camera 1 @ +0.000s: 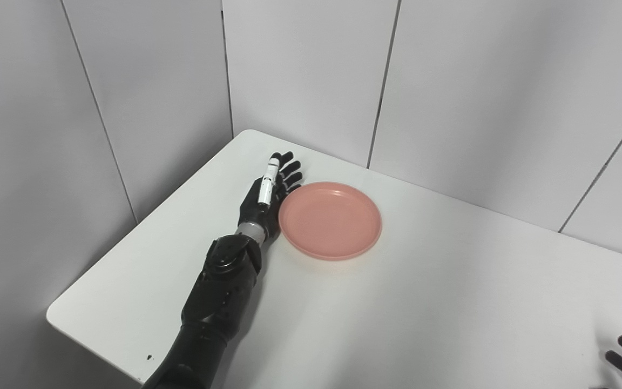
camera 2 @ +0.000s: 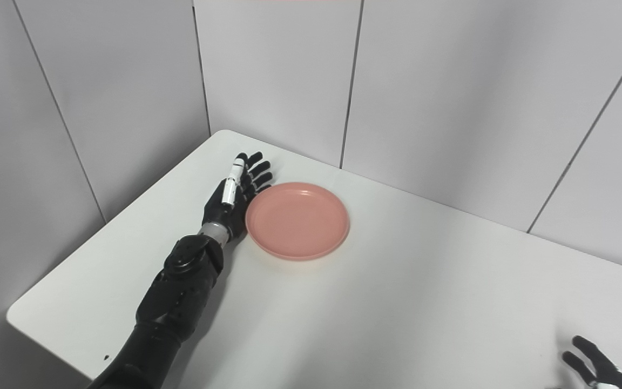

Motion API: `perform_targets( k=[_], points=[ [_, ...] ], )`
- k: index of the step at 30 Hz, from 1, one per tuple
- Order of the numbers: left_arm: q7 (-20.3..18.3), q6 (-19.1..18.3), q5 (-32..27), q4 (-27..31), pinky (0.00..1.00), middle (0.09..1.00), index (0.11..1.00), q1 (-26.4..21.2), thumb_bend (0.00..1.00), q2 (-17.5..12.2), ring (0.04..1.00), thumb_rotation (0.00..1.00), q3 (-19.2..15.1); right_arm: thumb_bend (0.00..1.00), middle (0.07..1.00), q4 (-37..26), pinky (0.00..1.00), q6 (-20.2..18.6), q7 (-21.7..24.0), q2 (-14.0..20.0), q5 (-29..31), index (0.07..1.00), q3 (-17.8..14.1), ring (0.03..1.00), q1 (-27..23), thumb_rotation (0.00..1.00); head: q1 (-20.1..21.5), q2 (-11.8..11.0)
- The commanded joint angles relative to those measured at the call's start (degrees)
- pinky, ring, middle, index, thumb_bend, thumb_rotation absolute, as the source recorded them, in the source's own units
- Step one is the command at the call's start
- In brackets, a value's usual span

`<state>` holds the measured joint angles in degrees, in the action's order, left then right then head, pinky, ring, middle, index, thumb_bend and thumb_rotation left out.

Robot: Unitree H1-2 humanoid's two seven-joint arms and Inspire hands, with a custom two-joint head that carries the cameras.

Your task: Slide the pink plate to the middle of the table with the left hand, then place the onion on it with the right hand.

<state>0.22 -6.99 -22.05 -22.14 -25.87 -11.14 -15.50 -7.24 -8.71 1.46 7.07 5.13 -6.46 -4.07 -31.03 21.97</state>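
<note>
A: Right hand (camera 2: 592, 364) first, it's nearest, bottom right corner. Only fingertips in frame, they look apart and hold nothing, but most of the hand is cut off, so I can't tell its state for sure.

B: Onion?

A: Not visible in either view. Can't say where it is.

B: Left hand (camera 1: 269, 197)?

A: Flat on its edge beside the pink plate (camera 1: 330, 220), fingers straight and spread apart, palm side against the plate's left rim. Touching or just about, too close to separate. Not gripping, it's set up as a pusher.

B: Where's the plate sitting?

A: Far left part of the white table (camera 1: 451, 302), near the back corner, short of the middle. Sliding step looks under way or about to start.

B: Risks?

A: Contact is on the rim only, off to one side. I'd guess the plate could spin or skate away from the palm instead of tracking straight. A low rim could also let the fingers ride up over it. Too hard a shove and it overshoots the middle.

B: Room?

A: Plenty to the right and toward the camera, bare tabletop. Tight behind: the table's back edge runs against the wall panels (camera 1: 311, 70) near the plate. Left edge is close behind the forearm, so backing off that way has little margin.
</note>
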Motion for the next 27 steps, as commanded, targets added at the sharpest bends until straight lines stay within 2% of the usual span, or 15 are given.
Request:
perform_targets(
  k=[1,6,8,14,16,20,23,27],
  points=[
    [-0.9,-1.7,0.6,-0.6,0.91,0.91,0.883,-0.9,0.39,0.5,0.915,1.0,1.0,0.99,0.878,-2.0,0.47,0.1,-0.1,-0.2,-0.2,0.782,0.3,0.836,-0.4,0.85,0.5,0.2],
    [-1.3,-2.0,1.0,0.4,0.89,0.909,0.882,-0.9,0.39,1.1,0.906,1.0,1.9,0.89,0.937,-2.9,0.78,-0.3,-0.1,-0.6,-0.3,0.876,0.7,0.914,-0.2,0.89,1.7,0.6],
    [-1.4,-2.0,1.2,0.6,0.9,0.908,0.883,-1.0,0.39,1.4,0.906,1.0,2.1,0.86,0.975,-3.0,0.96,-0.3,0.0,-0.7,-0.3,0.929,0.8,0.959,-0.2,0.91,2.3,0.7],
    [-1.6,-2.6,1.5,2.5,0.92,0.929,0.906,-0.6,0.39,2.1,0.926,1.0,2.5,0.82,0.986,-3.3,1.0,-0.5,-0.5,-1.1,-1.1,0.957,1.1,0.978,0.1,0.94,3.7,1.2],
    [-1.4,-3.0,1.6,3.6,0.91,0.928,0.91,-0.4,0.39,2.5,0.926,1.0,2.7,0.75,0.993,-3.6,1.0,-0.5,-0.6,-1.4,-1.4,0.97,1.3,0.983,0.2,0.97,4.4,1.4],
    [-1.7,-3.8,1.5,5.6,0.92,0.929,0.909,0.1,0.39,3.2,0.931,1.0,3.0,0.71,0.997,-4.7,1.0,-2.1,-1.0,-2.3,-1.4,0.981,1.5,0.988,0.4,0.98,6.0,1.9],
    [-1.6,-4.5,2.0,7.0,0.92,0.931,0.911,0.4,0.39,3.4,0.935,1.0,3.5,0.62,1.0,-5.7,1.0,-3.0,-1.1,-2.8,-1.3,0.997,1.7,0.999,0.5,0.99,6.9,2.3],
    [-1.8,-5.1,2.2,7.9,0.92,0.93,0.914,0.6,0.39,3.6,0.93,1.0,4.3,0.4,1.0,-5.9,1.0,-2.9,-0.7,-2.6,-1.2,1.0,2.0,1.0,0.4,1.0,8.1,2.7]
  ],
)
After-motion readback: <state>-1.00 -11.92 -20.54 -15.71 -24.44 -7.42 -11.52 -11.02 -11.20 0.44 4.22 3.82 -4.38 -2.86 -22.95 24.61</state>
